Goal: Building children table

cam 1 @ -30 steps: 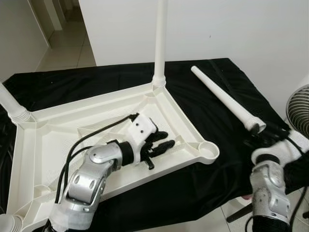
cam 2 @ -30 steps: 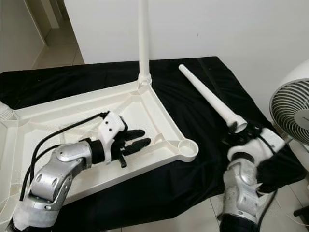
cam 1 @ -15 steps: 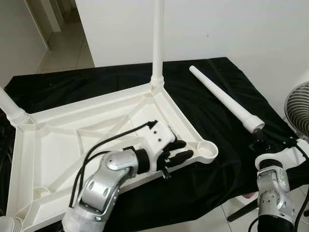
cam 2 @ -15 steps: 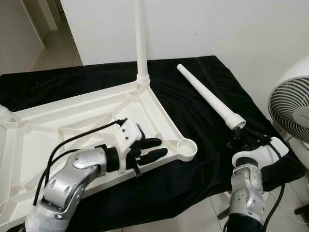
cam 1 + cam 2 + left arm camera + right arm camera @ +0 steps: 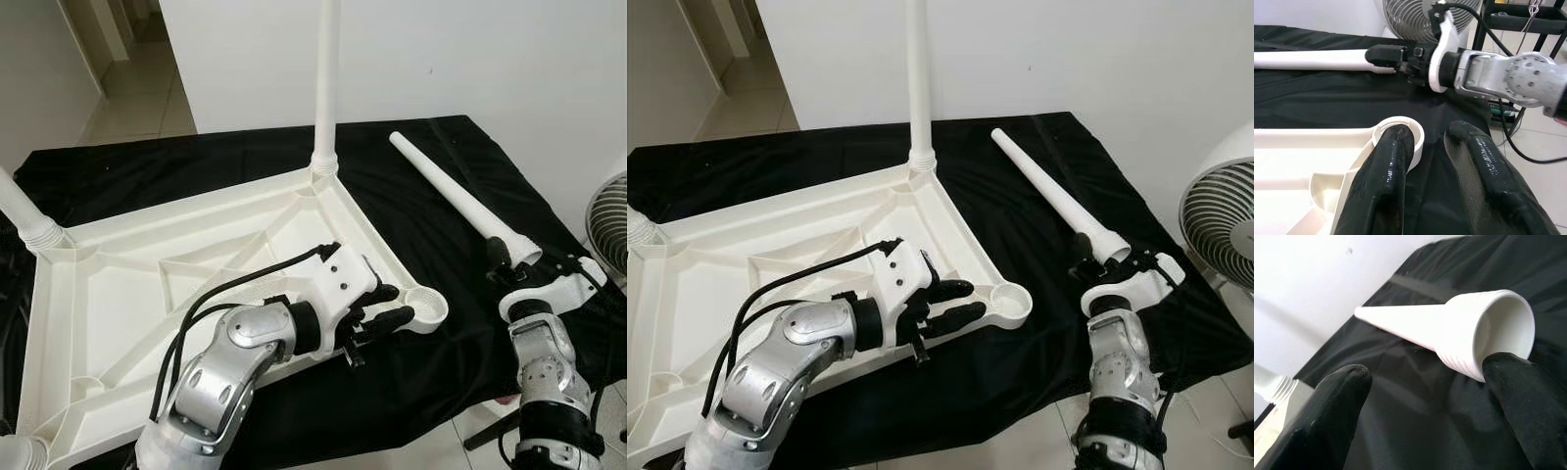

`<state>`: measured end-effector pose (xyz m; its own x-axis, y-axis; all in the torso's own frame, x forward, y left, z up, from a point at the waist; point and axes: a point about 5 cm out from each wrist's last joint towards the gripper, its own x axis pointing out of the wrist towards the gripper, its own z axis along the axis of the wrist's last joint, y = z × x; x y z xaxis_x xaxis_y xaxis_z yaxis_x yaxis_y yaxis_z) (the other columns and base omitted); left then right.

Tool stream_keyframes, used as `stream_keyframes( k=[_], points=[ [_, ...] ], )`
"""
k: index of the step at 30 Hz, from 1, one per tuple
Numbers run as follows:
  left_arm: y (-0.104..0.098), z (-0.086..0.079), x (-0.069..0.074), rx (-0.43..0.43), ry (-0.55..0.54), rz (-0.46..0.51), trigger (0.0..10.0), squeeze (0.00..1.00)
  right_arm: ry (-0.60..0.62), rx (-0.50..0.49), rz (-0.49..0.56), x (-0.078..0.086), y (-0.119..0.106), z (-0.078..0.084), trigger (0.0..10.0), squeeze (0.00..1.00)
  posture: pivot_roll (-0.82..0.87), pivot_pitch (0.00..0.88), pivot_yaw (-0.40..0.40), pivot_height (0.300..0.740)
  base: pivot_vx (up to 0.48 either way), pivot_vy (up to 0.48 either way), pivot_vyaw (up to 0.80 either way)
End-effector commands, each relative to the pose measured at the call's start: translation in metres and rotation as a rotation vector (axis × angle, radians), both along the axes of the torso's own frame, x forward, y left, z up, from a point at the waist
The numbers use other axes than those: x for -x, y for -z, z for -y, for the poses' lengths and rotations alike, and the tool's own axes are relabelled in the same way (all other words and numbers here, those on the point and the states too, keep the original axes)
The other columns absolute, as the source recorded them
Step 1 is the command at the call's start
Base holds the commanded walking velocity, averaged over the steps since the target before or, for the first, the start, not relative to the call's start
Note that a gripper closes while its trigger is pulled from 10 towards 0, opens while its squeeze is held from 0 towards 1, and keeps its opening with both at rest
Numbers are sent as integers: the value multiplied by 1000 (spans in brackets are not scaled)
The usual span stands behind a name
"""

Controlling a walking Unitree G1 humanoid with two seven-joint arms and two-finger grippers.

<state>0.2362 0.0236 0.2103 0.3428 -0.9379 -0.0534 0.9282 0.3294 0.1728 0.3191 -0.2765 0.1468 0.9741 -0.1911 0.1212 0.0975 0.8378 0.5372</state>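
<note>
On the black cloth [image 5: 441, 235], my right gripper [image 5: 1425, 396], jaws wide, straddles the loose leg [image 5: 456, 196]: light, stiff, slick; I'd grip its ribbed end.

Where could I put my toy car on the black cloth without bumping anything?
Bare black cloth lies between the upturned tabletop and the loose leg. More lies behind the tabletop by the wall. It is crowded near the empty socket, where the left gripper and right gripper work.

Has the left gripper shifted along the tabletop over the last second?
Yes. The left gripper has moved along the upturned tabletop toward the empty corner socket, its fingertips now right beside it.
</note>
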Motion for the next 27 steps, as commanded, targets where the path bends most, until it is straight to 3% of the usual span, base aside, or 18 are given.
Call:
stream_keyframes(
  k=[1,19,22,25,26,27],
  points=[
    [-3,0,0,0,-55,16,10000,0,-15,4,3,-2,2,-2,10000,0,83,123,71,740,0,0,0],
    [-5,-5,1,-13,-76,7,10000,0,-40,22,19,-13,0,2,10000,0,119,128,81,740,0,0,0],
    [-6,-5,1,-14,-77,6,10000,0,-93,42,3,-19,0,0,10000,0,119,128,84,740,0,0,0],
    [-6,-5,1,-13,-78,7,10000,0,-128,64,-9,-24,0,-3,9569,0,120,128,84,740,0,0,0],
    [-7,-4,0,-9,-79,8,10000,0,-144,68,-26,-28,0,-3,8471,0,117,125,85,740,0,0,0],
    [-7,-4,0,-9,-79,8,10000,0,-144,68,-26,-28,0,-3,8471,0,117,125,85,740,0,0,0]
  ],
)
